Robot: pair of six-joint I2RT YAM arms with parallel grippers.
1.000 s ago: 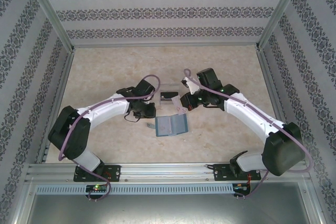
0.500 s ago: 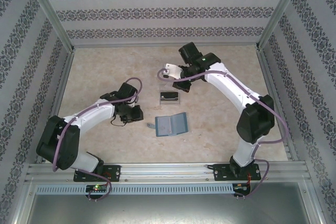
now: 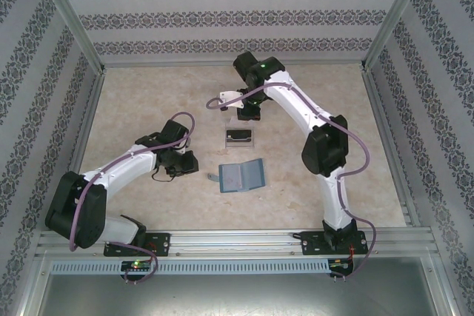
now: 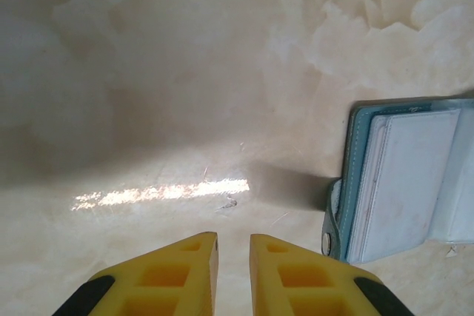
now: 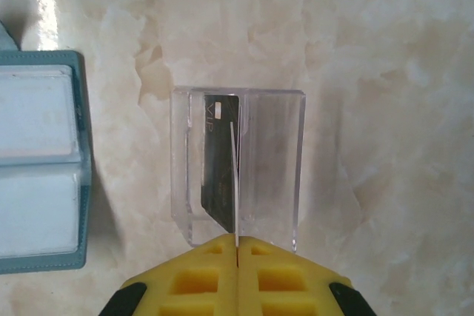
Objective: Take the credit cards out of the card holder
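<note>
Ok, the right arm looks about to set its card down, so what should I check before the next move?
1. Grip: right gripper shut on the pale card, held edge-on: ok.
2. Aim: pale card points toward the clear tray: ok.
3. Height of the card above the tray: cannot tell.
4. Room in the tray beside the dark card: ok.
5. Other arm: left gripper empty, apart from the card holder: ok.
6. More cards left in the card holder: cannot tell.
</note>
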